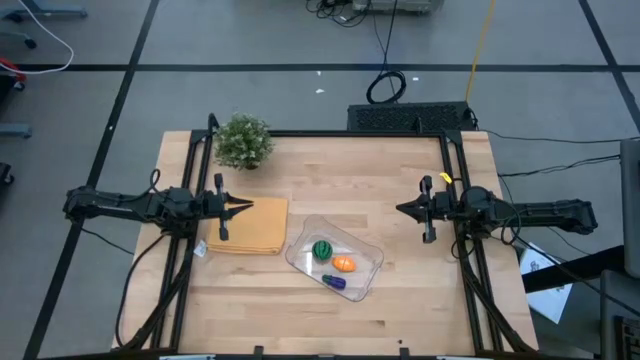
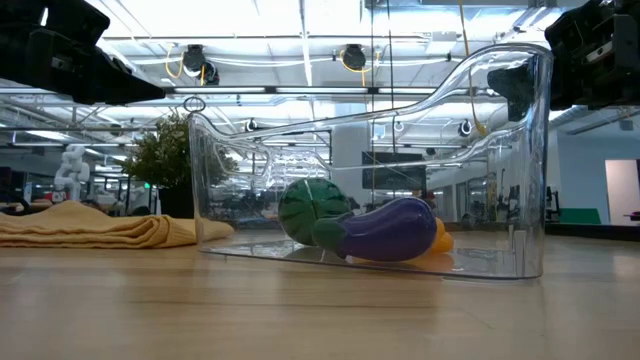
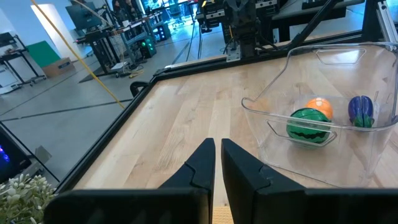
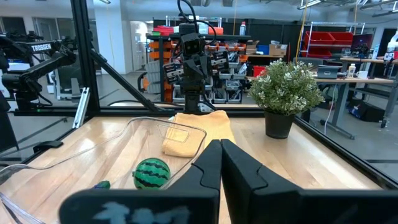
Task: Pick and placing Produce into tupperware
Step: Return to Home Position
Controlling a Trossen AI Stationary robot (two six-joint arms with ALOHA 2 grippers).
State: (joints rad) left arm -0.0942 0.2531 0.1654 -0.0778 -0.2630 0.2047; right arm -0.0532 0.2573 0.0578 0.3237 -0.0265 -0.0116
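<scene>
All three toy produce pieces are found inside the clear, shallow, round-cornered plastic tupperware (image 1: 366, 250) near the middle of the pale wooden table (image 1: 400, 170). The green striped ball (image 1: 322, 250), the orange oval (image 1: 344, 264) and the blue-purple elongated piece (image 1: 334, 283) are bunched closely together. The placing is judged done, and only the retreat of the arms is left.

The left gripper (image 1: 247, 205) is held over the edge of a folded tan cloth (image 1: 255, 232). Its fingers are drawn almost together, with only a slit between them and nothing grasped. The right gripper (image 1: 402, 209) is poised on the container's other side, well apart from it, with its fingers likewise closed on nothing.

Little risk is seen. If the left arm were lowered during its retreat, the cloth could be snagged and dragged. Since the cloth lies just beside the container's corner, the light container could be nudged and the round ball set rolling. A small leafy green potted plant (image 1: 243, 141) near the left arm could be clipped by a wide swing.
</scene>
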